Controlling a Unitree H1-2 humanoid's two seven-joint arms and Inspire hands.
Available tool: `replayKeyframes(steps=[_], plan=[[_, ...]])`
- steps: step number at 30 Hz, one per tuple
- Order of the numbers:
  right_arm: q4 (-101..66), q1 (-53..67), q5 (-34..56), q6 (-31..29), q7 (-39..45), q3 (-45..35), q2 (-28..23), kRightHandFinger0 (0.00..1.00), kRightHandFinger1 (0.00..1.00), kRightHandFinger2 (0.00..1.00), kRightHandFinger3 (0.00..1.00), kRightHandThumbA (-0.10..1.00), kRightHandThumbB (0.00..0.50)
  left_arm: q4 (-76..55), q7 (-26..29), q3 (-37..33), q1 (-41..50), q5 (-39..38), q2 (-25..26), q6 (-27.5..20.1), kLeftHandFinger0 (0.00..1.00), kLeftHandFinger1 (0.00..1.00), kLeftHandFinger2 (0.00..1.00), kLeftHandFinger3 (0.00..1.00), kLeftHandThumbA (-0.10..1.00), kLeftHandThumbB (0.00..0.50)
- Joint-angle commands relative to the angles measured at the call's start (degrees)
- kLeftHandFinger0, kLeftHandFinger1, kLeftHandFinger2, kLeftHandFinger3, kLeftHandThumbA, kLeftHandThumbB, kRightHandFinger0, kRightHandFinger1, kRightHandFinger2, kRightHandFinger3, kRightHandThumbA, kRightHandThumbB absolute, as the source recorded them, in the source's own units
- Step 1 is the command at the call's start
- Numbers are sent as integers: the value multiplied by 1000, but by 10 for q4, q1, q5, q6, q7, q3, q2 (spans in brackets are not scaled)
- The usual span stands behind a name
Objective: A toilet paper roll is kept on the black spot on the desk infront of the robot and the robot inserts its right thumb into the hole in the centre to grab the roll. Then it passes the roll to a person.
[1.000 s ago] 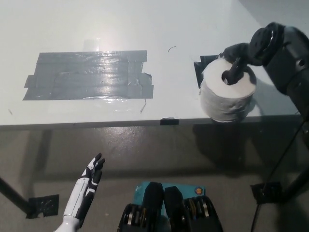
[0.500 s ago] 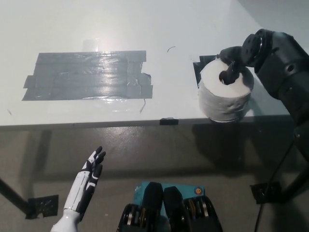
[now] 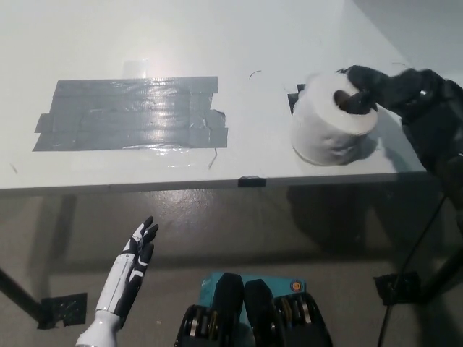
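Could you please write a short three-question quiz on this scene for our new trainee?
1. True or false: the toilet paper roll stands flat and upright on the desk.
2. Which hand has a digit in the roll's centre hole? A) white left hand B) black right hand
3. Fill in: the large patch of grey tape lies to the roll's ____ in the picture.

Key:
1. False; it is tilted, its hole turned toward the right hand.
2. B; the left hand hangs open below the desk edge.
3. Left.

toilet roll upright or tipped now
Tipped. The toilet roll leans toward the right hand, whose thumb is in its centre hole.
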Motion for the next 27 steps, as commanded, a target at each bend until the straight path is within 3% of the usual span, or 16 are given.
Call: replayKeyframes(steps=[1, 3, 7, 11, 14, 19, 23, 27], plan=[[7, 97, 254, -40, -78, -251, -2, 0, 529, 952, 1000, -100, 195, -14, -2, -1, -12, 2, 7, -20, 1000, 1000, 1000, 1000, 1000, 99], [-4, 117, 269, -40, -70, -286, 3, 2, 573, 967, 1000, -100, 196, -11, -1, -1, -14, 3, 7, -21, 1000, 1000, 1000, 1000, 1000, 98], [-34, 159, 303, -31, -38, -352, 19, 0, 487, 916, 1000, -100, 155, -9, -1, 0, -14, 3, 8, -17, 1000, 1000, 1000, 1000, 1000, 108], [-51, 176, 316, -30, -23, -391, 32, 0, 432, 827, 1000, -100, 168, -1, 0, 0, -14, 2, 6, -20, 1000, 1000, 1000, 1000, 1000, 104], [-91, 192, 326, -22, -15, -416, 52, 0, 405, 797, 1000, -100, 145, 2, 0, -1, -13, 2, 4, -21, 1000, 1000, 1000, 1000, 1000, 99], [-146, 205, 338, 3, -18, -434, 76, 0, 428, 821, 1000, -100, 163, 8, 2, 0, -13, 0, 3, -28, 1000, 1000, 1000, 1000, 1000, 93], [-250, 213, 375, 57, -10, -439, 111, 0, 368, 725, 985, -100, 122, 3, 3, -1, -14, 5, 2, -17, 1000, 1000, 1000, 1000, 1000, 99], [-319, 205, 414, 103, -11, -440, 127, 0, 336, 757, 884, -100, 132, 7, 3, 0, -27, 4, 3, -21, 1000, 1000, 1000, 1000, 1000, 93]])
